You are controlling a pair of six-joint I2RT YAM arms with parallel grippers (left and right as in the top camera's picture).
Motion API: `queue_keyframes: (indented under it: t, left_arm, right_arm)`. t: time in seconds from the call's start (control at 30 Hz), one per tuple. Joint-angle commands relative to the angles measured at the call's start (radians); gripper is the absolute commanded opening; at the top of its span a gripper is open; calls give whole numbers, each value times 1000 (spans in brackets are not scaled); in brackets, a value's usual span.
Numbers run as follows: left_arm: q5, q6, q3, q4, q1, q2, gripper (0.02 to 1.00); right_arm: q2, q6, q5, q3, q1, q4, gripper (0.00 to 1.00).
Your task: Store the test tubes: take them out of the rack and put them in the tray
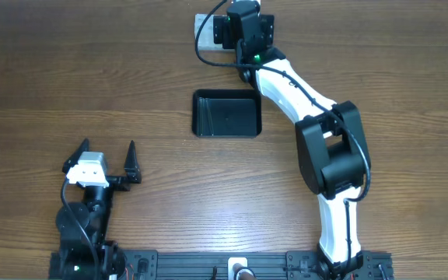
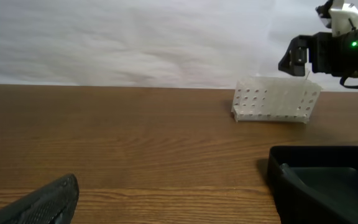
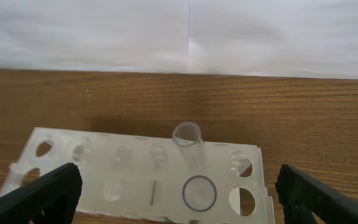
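With right gripper (image 3: 178, 196) spread wide over the test tube rack (image 3: 98, 171) at 12 o'clock from the tray (image 1: 228, 93), risked clipping the leaning test tube (image 3: 188, 143) if closed off-centre.

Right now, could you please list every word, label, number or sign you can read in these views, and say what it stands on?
No text can be read in any view. The rack, the test tubes, the tray and the table show no visible print, labels or numbers.
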Motion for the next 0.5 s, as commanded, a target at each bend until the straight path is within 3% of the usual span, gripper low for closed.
queue_keyframes:
  t: [0.03, 0.33, 0.5]
  left_arm:
    - [17, 14, -5, -2, 5, -8, 1000]
    - [17, 14, -5, -2, 5, -8, 1000]
    - [17, 14, -5, -2, 5, -8, 1000]
  right_arm:
    - [21, -28, 35, 25, -3, 6, 987]
    - [38, -30, 35, 25, -11, 4, 941]
    - [41, -40, 36, 25, -11, 5, 858]
